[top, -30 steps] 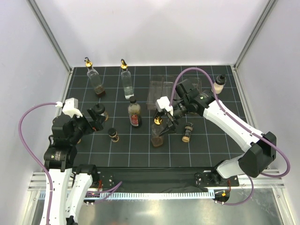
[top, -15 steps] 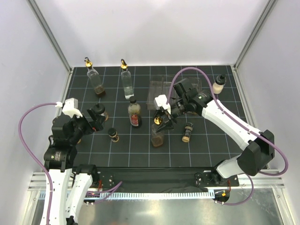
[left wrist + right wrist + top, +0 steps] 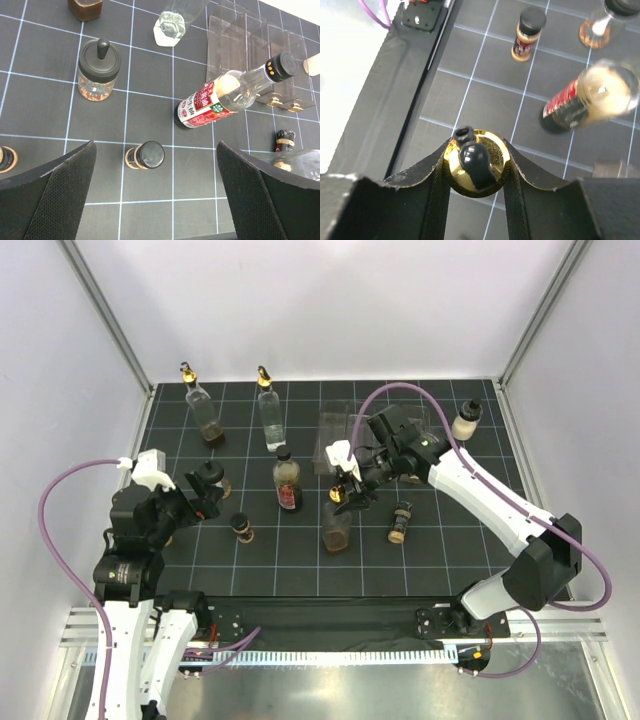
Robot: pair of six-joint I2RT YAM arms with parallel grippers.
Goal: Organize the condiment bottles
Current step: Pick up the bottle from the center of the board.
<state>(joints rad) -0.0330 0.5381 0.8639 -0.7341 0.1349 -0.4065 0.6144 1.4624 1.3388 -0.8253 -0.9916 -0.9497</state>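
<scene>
Right gripper: clamping the gold spout of the tall bottle, one finger pressing on each side.
Tall bottle: standing near the middle of the mat, long axis vertical, spout pointing straight up into the jaws. I cannot tell whether its base is touching the mat.
Left gripper: hanging wide open over the mat's left side, gripping nothing.
Red bottle: standing upright just left of the tall bottle, black cap pointing up.
Small bottle: standing upright, near-left of the red bottle.
Lying bottle: resting on its side right of the tall bottle, long axis running near to far, cap pointing away from the arms.
Jar: standing upright, knob lid up, beside the left gripper.
Brown bottle and clear bottle: standing upright at the far side, gold spouts pointing up.
White bottle: standing at the far right.
Rack: sitting between the clear bottle and the white bottle.
</scene>
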